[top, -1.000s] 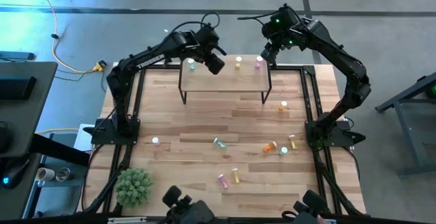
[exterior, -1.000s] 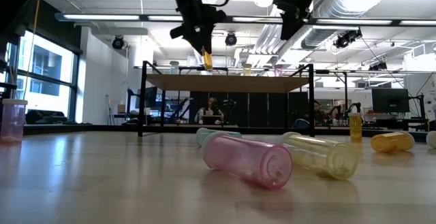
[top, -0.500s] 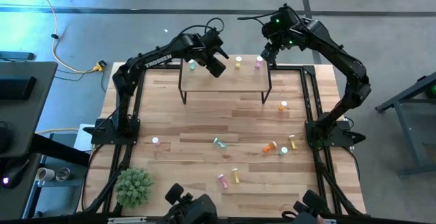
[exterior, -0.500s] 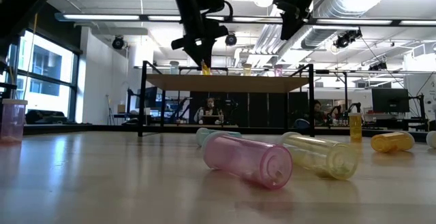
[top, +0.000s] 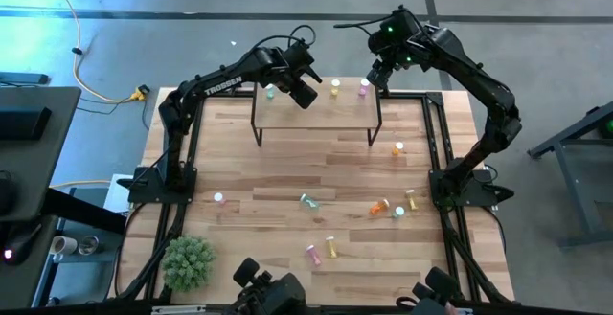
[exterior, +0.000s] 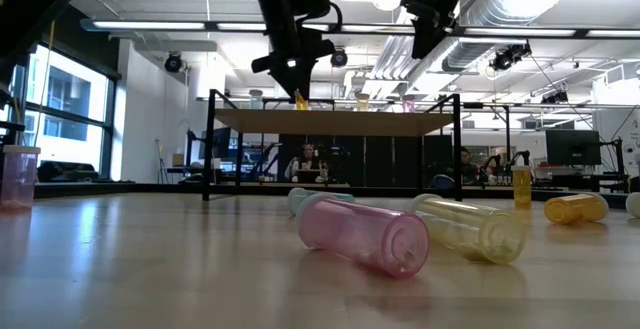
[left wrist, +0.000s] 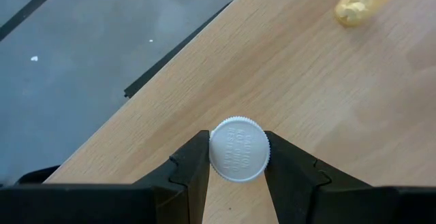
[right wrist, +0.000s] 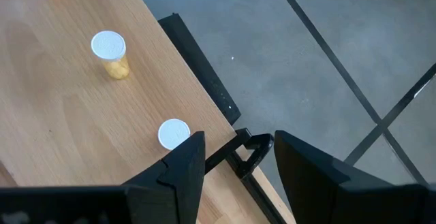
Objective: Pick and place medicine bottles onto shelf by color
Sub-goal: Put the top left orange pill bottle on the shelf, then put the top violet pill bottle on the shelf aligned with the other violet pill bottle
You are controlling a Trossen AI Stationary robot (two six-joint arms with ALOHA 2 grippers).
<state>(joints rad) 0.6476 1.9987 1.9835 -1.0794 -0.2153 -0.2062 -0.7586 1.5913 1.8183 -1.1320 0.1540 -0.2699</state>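
The shelf (top: 316, 119) stands at the table's far edge. On it stand a green bottle (top: 270, 90), a yellow one (top: 335, 87) and a pink one (top: 364, 87). My left gripper (exterior: 299, 85) is over the shelf's far left part, shut on an orange-yellow medicine bottle (exterior: 300, 99) with a white cap. My right gripper (right wrist: 235, 142) hangs open above the shelf's far right corner with nothing between its fingers. A white-capped bottle (right wrist: 174, 134) stands just beside one of its fingers. Several more bottles, such as a pink one (exterior: 365, 232), lie on their sides on the table. My left gripper pinches the bottle's white cap (left wrist: 238, 139) between its two fingers, one on each side of the rim. The fingers slant down from above. The bottle hangs upright below them, its foot at the shelf top; whether it rests there I cannot tell.
Loose bottles lie in the table's near half: green (top: 306, 201), orange (top: 380, 207), yellow (top: 331, 247). One stands near the right edge (top: 399, 148), another toward the left (top: 218, 198). A small green plant (top: 188, 262) sits at the near left corner.
My left gripper has come down toward the shelf top with the bottle still upright in its fingers, then held still. My right gripper has not moved.
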